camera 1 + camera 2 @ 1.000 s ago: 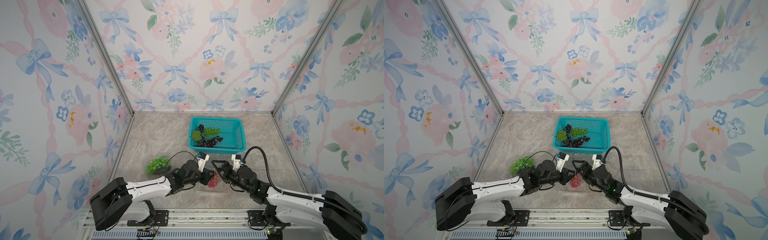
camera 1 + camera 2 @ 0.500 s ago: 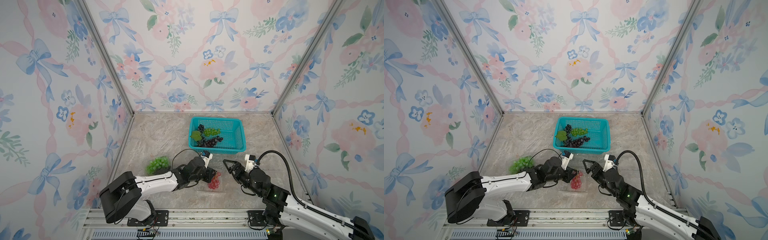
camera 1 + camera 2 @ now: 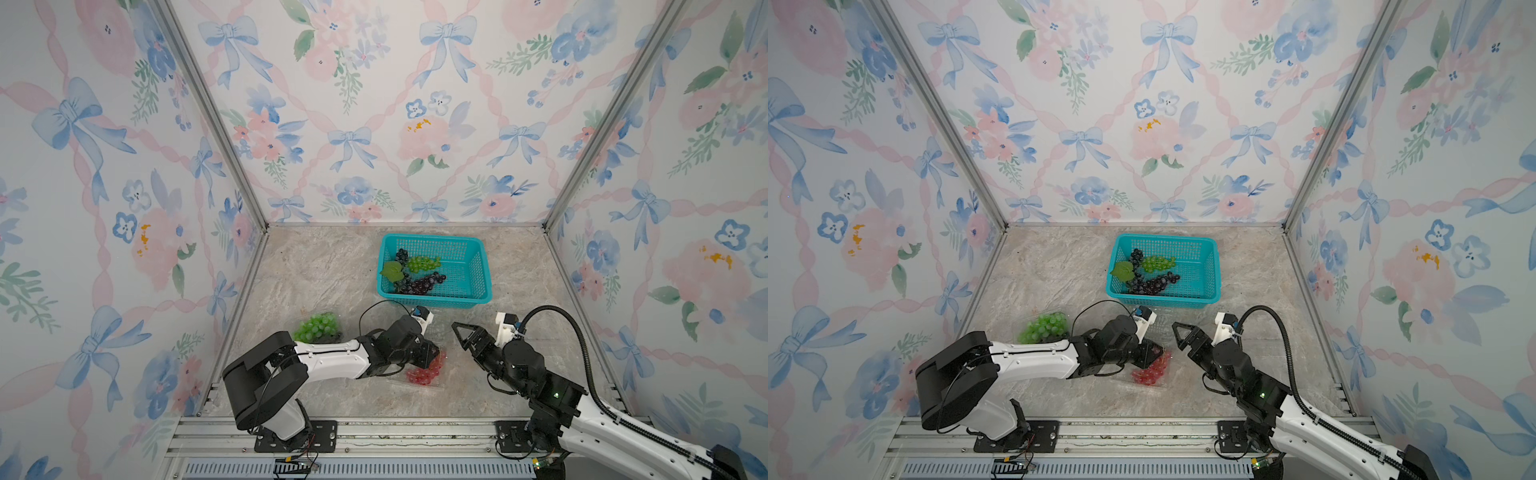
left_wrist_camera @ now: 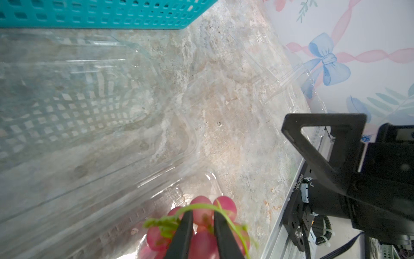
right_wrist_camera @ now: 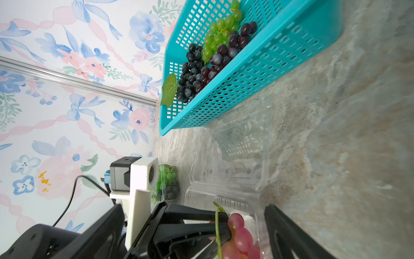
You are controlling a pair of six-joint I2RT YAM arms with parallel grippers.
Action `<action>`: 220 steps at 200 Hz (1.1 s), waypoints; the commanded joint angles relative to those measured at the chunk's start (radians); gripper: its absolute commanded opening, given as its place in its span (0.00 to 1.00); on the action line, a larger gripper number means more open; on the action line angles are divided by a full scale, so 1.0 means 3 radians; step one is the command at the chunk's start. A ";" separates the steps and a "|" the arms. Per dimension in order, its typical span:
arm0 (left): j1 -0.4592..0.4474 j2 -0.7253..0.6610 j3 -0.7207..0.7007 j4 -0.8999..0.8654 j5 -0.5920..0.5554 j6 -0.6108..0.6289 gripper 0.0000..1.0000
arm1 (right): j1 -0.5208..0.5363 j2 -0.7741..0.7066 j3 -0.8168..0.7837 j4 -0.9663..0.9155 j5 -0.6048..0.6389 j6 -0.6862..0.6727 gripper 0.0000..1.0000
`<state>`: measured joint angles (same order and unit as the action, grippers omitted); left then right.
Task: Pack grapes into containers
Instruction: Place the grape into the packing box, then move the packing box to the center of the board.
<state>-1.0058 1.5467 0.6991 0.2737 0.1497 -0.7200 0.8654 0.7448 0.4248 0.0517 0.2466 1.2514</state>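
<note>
Because the left arm's black wrist covers them, the left gripper [image 3: 432, 358] fingertips are hidden in both top views, over the red grape bunch [image 3: 424, 371] inside a clear plastic clamshell container [image 3: 401, 381] (walls barely readable); the right gripper [image 3: 467, 337] hangs wide apart, empty, just beside. From the left wrist, the bunch [image 4: 225, 207] is cut off; jaws stand slightly parted, the green stem [image 4: 201, 205] arching over both tips. From the right wrist, the bunch [image 5: 240, 233] lies in the container [image 5: 257, 215], again cropped

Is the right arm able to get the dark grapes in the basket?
Probably yes: the right gripper is open and empty, the dark grapes lie uncovered in the teal basket, nothing between.
</note>
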 commanded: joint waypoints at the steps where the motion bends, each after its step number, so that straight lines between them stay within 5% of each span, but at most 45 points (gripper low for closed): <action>1: -0.0007 0.0027 0.0104 -0.0048 -0.0036 -0.0024 0.47 | -0.0045 0.0005 -0.0023 -0.0124 -0.0008 -0.0102 0.97; 84: 0.0213 -0.0457 0.0289 -0.0197 -0.0154 -0.0294 0.54 | -0.0069 0.0458 0.0613 -0.0645 -0.0026 -0.0719 0.97; 151: 0.0588 -0.0992 -0.0187 -0.0725 -0.0898 -0.0622 0.54 | -0.0516 0.1221 0.1473 -0.0850 -0.0289 -0.1559 1.00; 220: 0.0683 -0.1139 -0.0528 -0.0867 -0.0879 -0.1046 0.57 | -0.1110 0.2764 0.2937 -0.1058 -0.0814 -0.2388 0.77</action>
<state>-0.8043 1.2110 0.5522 0.0357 -0.1085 -0.9752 0.5827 1.4322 1.2182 -0.2249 0.1059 0.6403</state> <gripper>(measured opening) 0.569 0.795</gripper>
